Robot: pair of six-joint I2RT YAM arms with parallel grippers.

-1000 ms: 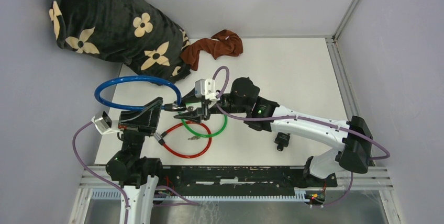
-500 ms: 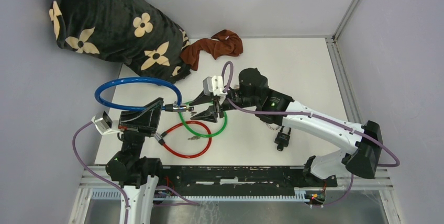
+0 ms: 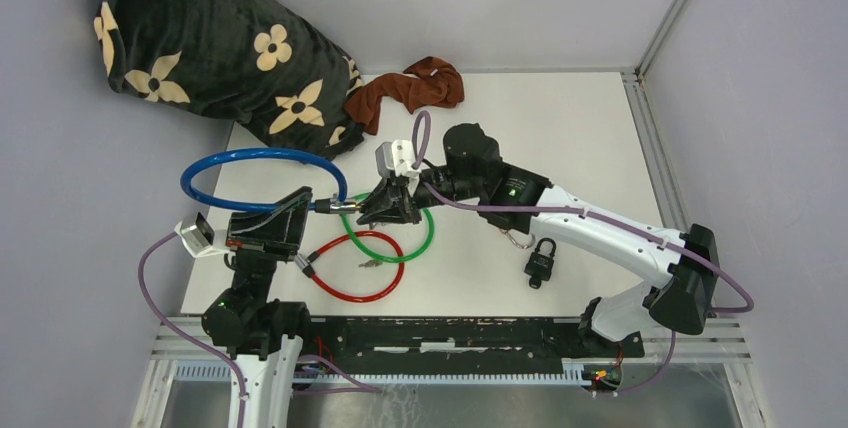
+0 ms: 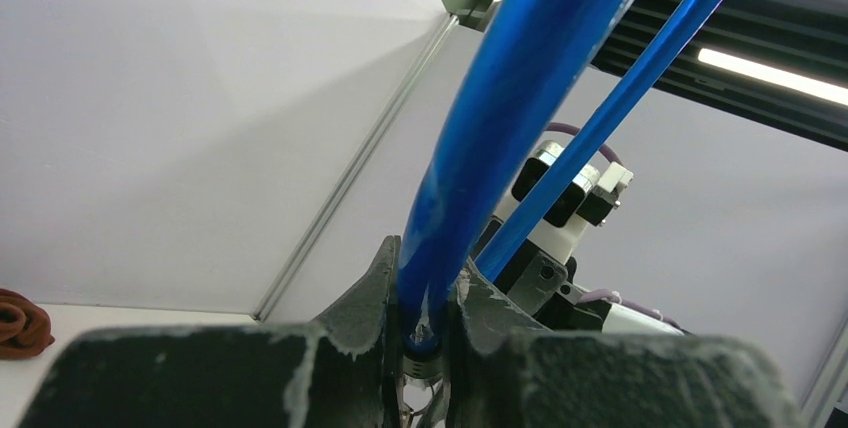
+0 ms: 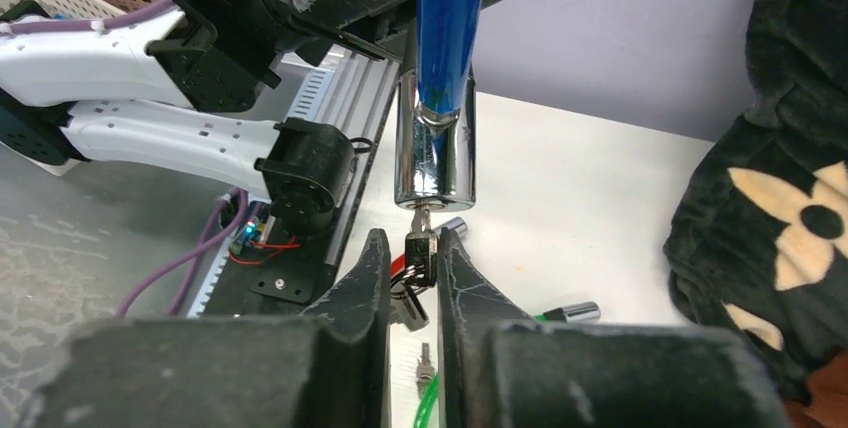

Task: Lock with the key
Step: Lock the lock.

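Right gripper [image 5: 413, 253] has now pinched the key [image 5: 421, 236] (seated in the barrel [image 5: 434, 153]); my left gripper [image 4: 425, 293] clamps the blue cable [image 4: 500, 118].

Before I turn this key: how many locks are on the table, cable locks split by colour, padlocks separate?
blue cable lock: 1
green cable lock: 1
red cable lock: 1
padlock: 1
Total: 4
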